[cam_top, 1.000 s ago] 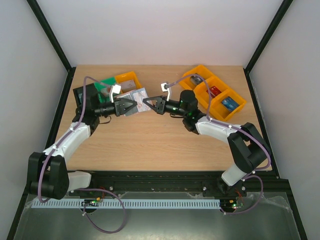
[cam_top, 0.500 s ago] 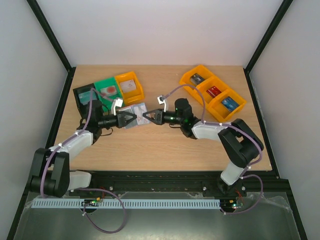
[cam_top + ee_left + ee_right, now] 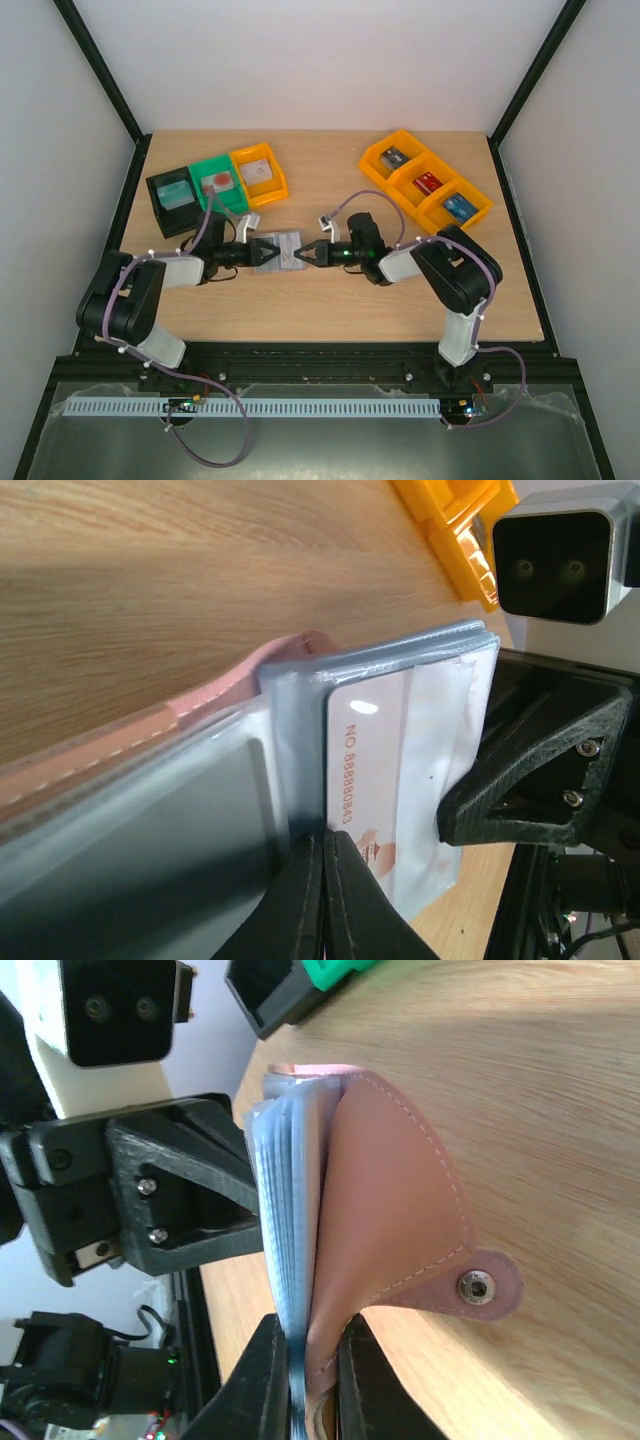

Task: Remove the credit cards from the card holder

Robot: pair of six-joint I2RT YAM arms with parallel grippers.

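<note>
Pale wood table (image 3: 330, 300) fills the top view between white walls, and your card holder (image 3: 282, 247) sits just left of centre, a little above the tabletop and caught between both arms. Your left gripper (image 3: 262, 252) reaches in from the left and is closed at the middle of the open holder. In its wrist view the two fingertips meet at the bottom centre, pinching a clear blue-grey sleeve. Your right gripper (image 3: 304, 254) reaches in from the right and is clamped on the right edge. Its wrist view shows the fingers at the bottom centre squeezing the stack of light blue sleeves together with the tan outer flap. The flap's snap tab (image 3: 482, 1288) sticks out at the lower right.

You can see one credit card (image 3: 390, 770), whitish with red print, lying inside a sleeve at the centre of the left wrist view.

At the upper left of the top view, a black bin (image 3: 150, 186), a green bin (image 3: 222, 160) and an orange bin (image 3: 281, 182) stand side by side. A row of orange bins (image 3: 401, 134) sits at the upper right, well apart from the holder.
</note>
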